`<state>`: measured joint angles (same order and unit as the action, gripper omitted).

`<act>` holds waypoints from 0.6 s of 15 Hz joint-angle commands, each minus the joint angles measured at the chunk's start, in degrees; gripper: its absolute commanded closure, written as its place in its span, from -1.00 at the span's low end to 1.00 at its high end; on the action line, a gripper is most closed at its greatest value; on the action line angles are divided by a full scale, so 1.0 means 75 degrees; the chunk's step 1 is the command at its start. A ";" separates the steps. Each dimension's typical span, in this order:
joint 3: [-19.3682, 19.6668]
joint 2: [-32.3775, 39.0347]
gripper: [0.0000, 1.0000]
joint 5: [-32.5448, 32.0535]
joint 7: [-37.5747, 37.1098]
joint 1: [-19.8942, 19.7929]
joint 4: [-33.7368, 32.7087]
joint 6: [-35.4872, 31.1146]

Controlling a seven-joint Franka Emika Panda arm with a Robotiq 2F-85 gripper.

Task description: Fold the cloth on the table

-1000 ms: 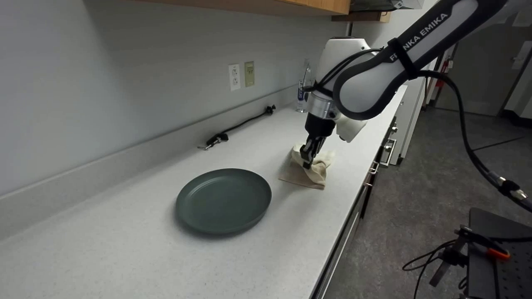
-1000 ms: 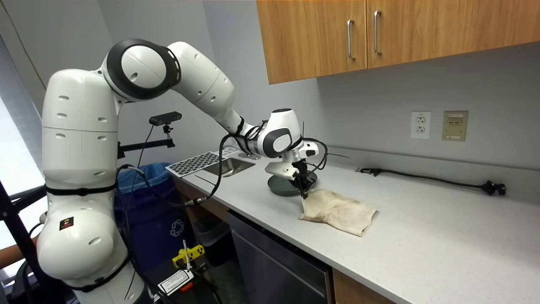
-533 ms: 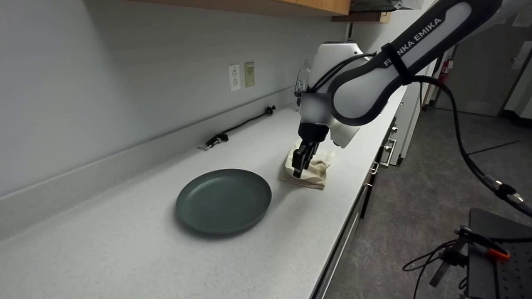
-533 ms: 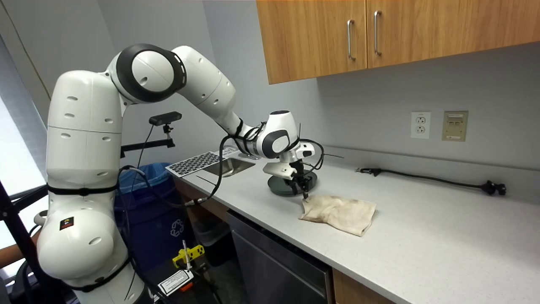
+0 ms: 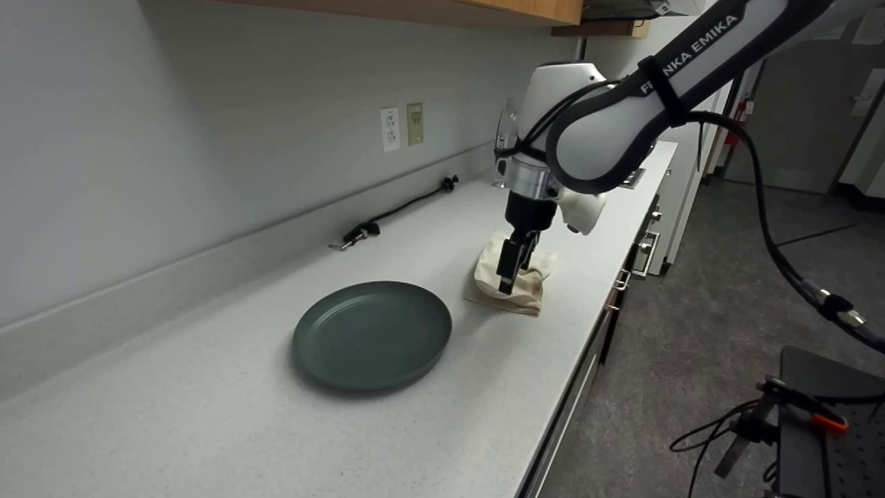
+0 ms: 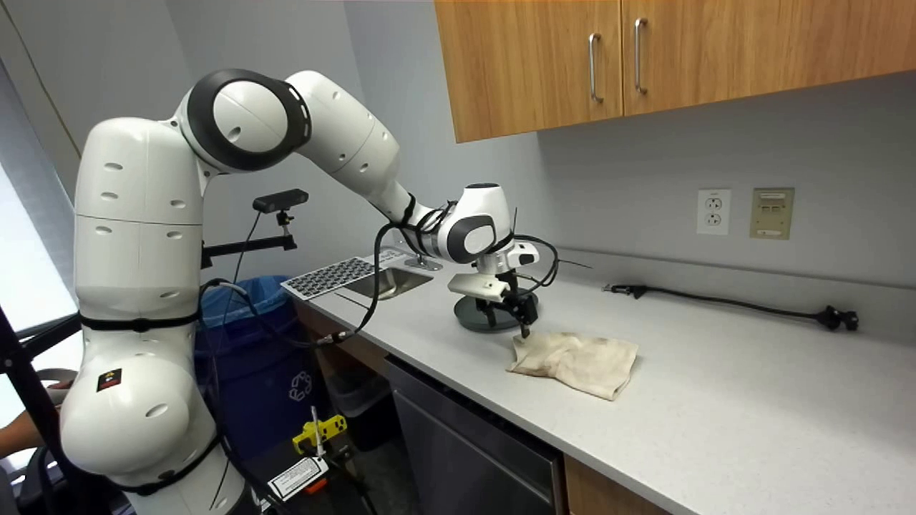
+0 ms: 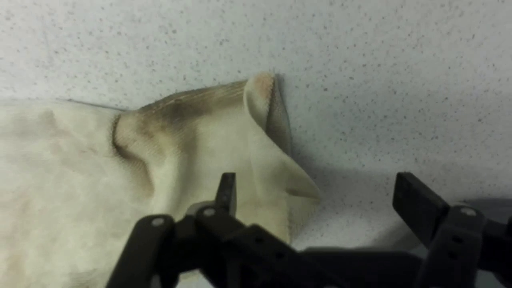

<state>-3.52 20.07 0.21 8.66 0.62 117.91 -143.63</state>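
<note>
Gripper spread wide, holding nothing. Cloth lies on the bench, right of the green plate in both exterior views. Likely edge-grab setup: center on the wrist view's curled right edge, pinch shallow, lift low, fold left.

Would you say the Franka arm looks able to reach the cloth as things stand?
Probably yes: in the wrist view, the open end effector straddles an edge of the cloth, nothing visible blocks it, and the green plate lies apart.
</note>
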 commanded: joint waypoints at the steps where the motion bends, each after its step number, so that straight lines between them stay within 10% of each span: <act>1: -0.0266 -0.0234 -1.00 0.0514 0.1492 -0.0530 -0.0083 0.1011; 9: -0.0082 0.0223 -1.00 0.0277 0.1966 -0.0551 -0.0341 0.1471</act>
<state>-3.84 19.81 2.09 22.76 -3.53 116.71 -133.26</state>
